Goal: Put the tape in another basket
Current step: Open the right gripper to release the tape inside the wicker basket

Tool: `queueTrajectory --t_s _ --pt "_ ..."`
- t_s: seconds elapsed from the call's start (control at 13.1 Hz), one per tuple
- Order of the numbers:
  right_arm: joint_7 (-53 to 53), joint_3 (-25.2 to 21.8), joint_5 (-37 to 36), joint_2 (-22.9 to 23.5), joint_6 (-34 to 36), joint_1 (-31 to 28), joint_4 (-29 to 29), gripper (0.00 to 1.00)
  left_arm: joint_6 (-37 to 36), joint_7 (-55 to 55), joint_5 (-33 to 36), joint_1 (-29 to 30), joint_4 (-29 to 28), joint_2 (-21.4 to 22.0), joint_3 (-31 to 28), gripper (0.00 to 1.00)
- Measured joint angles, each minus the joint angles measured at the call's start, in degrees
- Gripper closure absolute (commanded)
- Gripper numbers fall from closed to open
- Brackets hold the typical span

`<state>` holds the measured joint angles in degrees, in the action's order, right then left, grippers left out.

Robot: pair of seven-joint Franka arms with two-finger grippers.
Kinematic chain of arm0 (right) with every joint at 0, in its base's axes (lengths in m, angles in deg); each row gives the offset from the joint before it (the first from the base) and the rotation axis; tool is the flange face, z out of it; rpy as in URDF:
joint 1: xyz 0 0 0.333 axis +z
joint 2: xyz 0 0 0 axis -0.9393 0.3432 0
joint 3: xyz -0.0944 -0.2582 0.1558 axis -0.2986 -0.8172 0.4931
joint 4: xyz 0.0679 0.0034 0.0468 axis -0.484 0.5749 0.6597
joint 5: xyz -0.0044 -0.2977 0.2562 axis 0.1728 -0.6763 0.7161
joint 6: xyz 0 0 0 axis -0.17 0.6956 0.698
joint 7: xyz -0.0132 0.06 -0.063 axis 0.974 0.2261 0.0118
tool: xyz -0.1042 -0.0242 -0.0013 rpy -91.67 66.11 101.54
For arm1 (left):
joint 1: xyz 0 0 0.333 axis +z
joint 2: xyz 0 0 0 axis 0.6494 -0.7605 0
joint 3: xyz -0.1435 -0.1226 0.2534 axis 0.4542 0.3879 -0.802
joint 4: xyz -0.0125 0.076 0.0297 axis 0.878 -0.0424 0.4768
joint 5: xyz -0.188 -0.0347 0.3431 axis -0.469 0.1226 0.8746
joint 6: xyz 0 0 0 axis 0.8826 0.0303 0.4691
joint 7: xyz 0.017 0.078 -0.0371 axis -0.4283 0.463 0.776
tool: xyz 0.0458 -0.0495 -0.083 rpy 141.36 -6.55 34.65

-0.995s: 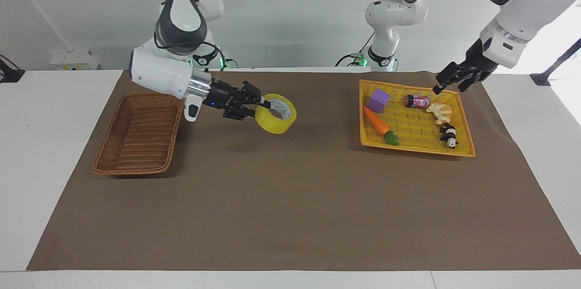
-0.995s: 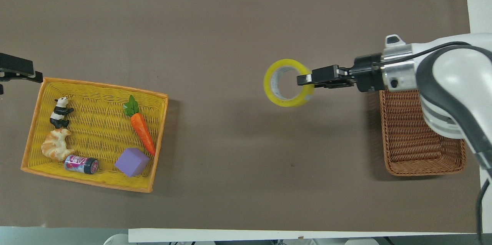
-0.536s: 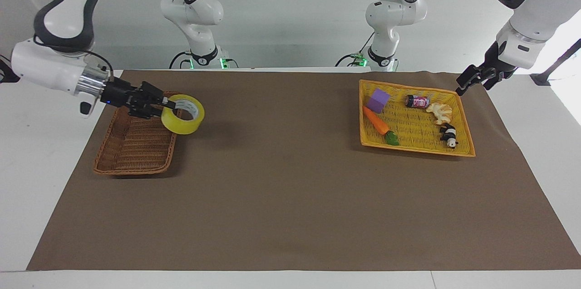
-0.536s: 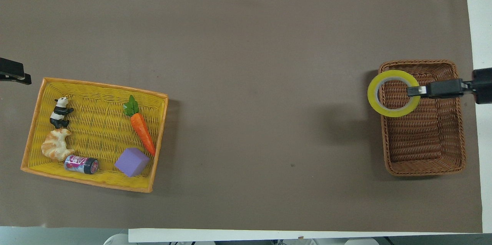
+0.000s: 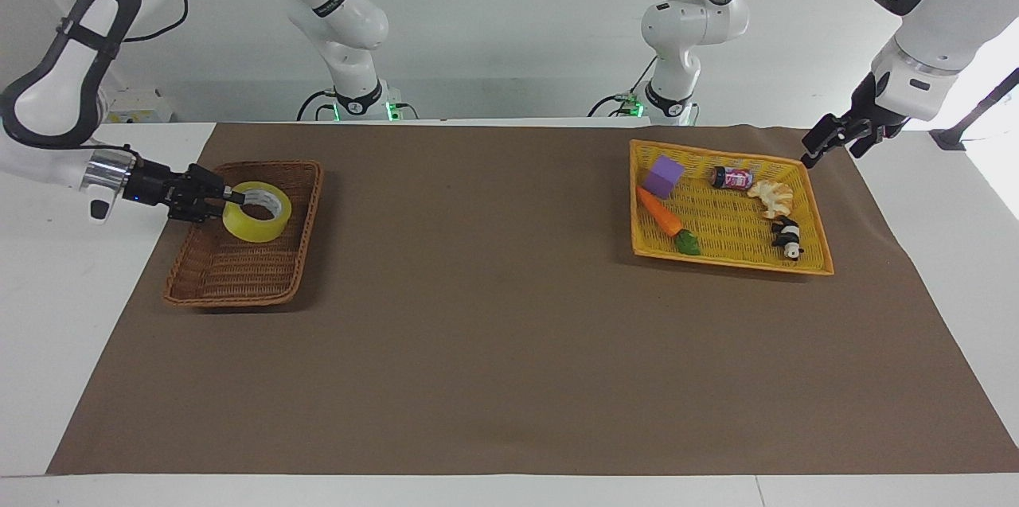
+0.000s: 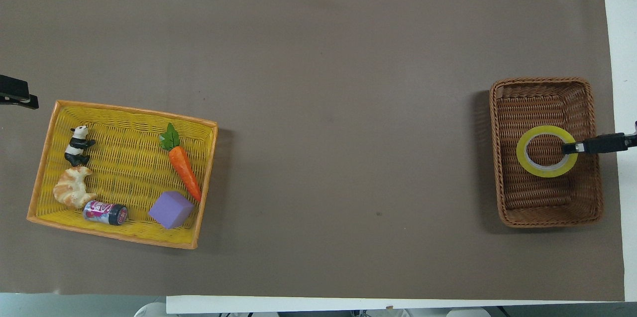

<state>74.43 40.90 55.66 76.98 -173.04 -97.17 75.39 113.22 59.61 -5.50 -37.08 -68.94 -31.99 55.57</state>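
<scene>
Carried from mid-table a second ago, the tape [image 5: 256, 211] now hangs over the middle of the brown basket [image 5: 296, 252], ring lying flat, low enough to drop cleanly inside. That basket sits at the right arm's end of the table. Clamped on the roll's wall, one finger inside the core, the right gripper [image 5: 227, 195] reaches in over the basket's outer rim. Waiting over the yellow tray's [image 5: 820, 252] corner, the left gripper [image 5: 824, 142] holds nothing, jaws apart.
</scene>
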Motion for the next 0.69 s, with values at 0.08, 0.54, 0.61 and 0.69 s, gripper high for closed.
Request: queueTrajectory --t_s 0.08,0.54,0.61,0.69 --pt "0.0 0.1 -0.5 0.0 0.2 0.0 -0.1 1.0 0.2 0.0 0.0 0.0 0.0 0.0 0.0 0.0" --pt "3.1 0.2 -2.9 0.0 -1.1 0.0 2.9 1.0 1.2 -0.2 0.2 -0.1 0.3 0.0 1.3 0.0" --pt "3.4 0.2 -2.9 0.0 -1.6 0.0 3.4 1.0 1.0 -0.2 0.4 -0.1 0.6 0.0 1.7 0.0" --pt "3.9 0.2 -2.9 0.0 -2.2 0.0 3.8 1.0 0.7 -0.3 0.7 -0.1 1.0 0.0 1.9 0.0"
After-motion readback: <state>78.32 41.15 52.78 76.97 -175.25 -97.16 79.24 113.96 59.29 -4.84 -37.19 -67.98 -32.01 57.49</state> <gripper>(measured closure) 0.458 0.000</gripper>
